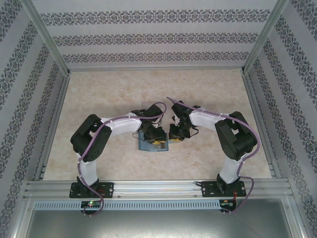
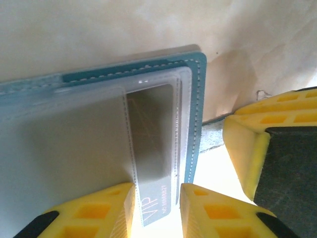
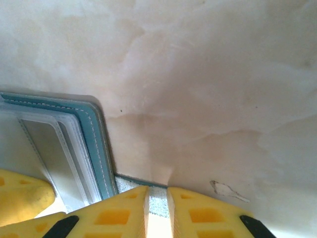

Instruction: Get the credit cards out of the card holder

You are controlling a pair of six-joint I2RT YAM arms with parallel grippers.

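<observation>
The grey flat rectangular credit card [image 2: 151, 158], printed "VIP" at its near end, sat partly inside a clear plastic pocket of the teal-blue soft bifold card holder [image 2: 196, 94], with its near end sticking out of the pocket. The card holder lay open on the pale marbled table [image 1: 198, 89], roughly in the middle between the 2 arms and towards the near side, its grey-blue inside facing up and its white-stitched teal edge on the right.

The card's exposed end lay between the 2 yellow fingers [image 2: 94, 213] of the left gripper [image 2: 157, 189]. The jaws stood about a card's width apart, the left finger against the card's edge. Whether they were actually pressing the card could not be told.

Just right of the middle of the card holder's right edge, the right gripper [image 3: 158, 192] was drawn in to a narrow slit. The holder's small grey strap tab [image 3: 157, 204] lay in that slit, pinched between the 2 yellow fingers [image 3: 114, 213]. In the top view both grippers met over the card holder [image 1: 147, 144], nearly side by side.
</observation>
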